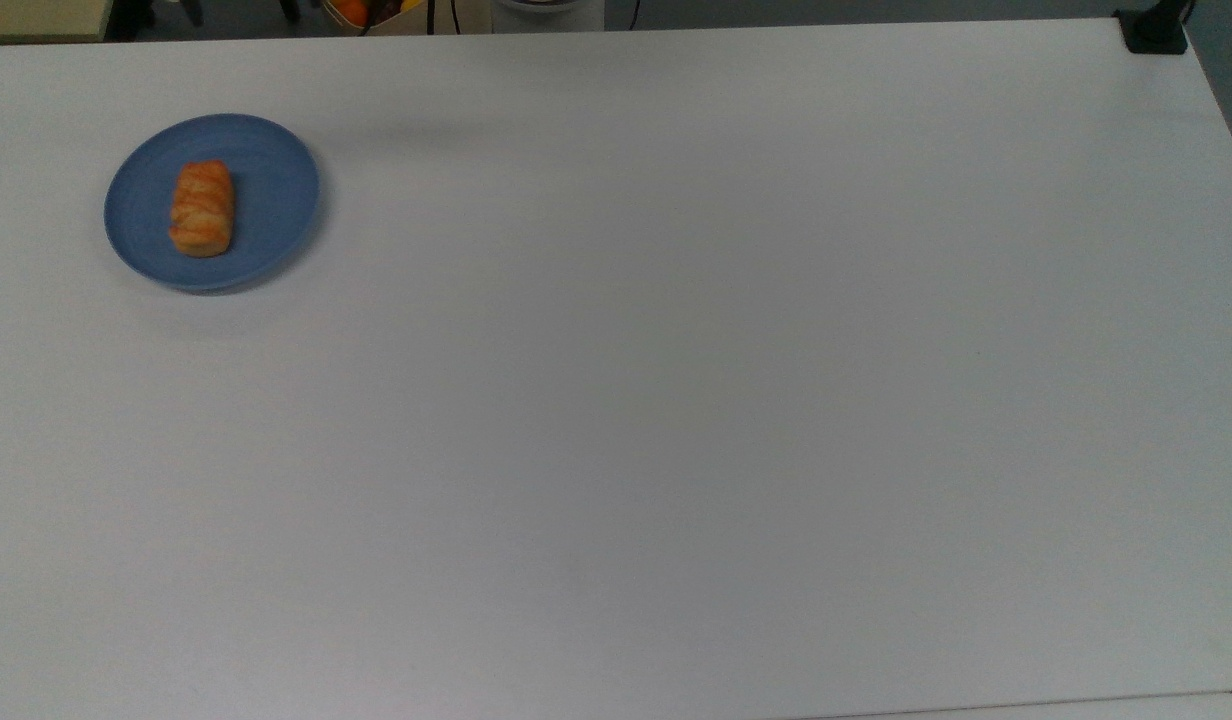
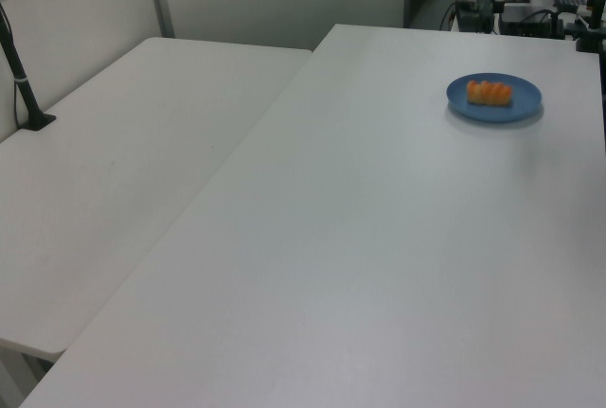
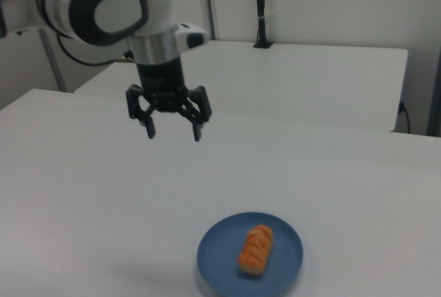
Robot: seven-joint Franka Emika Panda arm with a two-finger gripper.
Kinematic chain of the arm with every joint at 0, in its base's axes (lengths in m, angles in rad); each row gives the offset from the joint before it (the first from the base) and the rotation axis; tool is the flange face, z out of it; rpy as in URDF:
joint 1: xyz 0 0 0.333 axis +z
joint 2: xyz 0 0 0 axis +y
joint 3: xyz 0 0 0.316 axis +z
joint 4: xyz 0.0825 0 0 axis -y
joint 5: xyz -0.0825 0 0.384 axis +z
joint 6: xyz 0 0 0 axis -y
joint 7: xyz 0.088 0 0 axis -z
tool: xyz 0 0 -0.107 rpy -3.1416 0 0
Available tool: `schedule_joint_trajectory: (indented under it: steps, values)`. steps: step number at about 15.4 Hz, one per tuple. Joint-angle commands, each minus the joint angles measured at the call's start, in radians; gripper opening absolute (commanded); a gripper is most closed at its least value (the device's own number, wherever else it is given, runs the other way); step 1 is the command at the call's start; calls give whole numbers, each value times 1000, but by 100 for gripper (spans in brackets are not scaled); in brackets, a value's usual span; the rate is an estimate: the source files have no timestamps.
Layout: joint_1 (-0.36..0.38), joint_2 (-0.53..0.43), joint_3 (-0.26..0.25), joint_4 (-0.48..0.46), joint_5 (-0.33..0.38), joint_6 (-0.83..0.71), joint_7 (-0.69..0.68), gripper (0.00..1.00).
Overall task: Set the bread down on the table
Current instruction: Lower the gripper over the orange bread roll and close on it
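The bread (image 1: 202,208) (image 2: 489,93) (image 3: 255,249) is a small golden-orange ridged roll lying on a round blue plate (image 1: 276,170) (image 2: 523,103) (image 3: 286,238). The plate rests on the white table (image 1: 676,400) (image 2: 379,238) (image 3: 83,187), near the far corner on the top view's left. In the right view my gripper (image 3: 173,132) hangs well above the tabletop, behind the plate and towards the right view's left. It is open, pointing down, with nothing between its fingers. It is apart from both bread and plate.
A second white table (image 2: 114,171) (image 3: 310,83) adjoins this one and carries a black pole (image 2: 24,77) (image 3: 260,7). A black clamp (image 1: 1154,30) sits on the far corner at the top view's right. Equipment stands beyond the far edge.
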Motion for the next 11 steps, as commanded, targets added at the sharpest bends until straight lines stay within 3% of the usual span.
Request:
schedule_joint_trajectory:
  steps: [1,6,11]
  values:
    - [11,35,-87,-12,-11,34,-52,100]
    - [9,101,-151,-93,-8,193,-44,100]
    - [-26,202,-156,-155,8,333,-47,100]
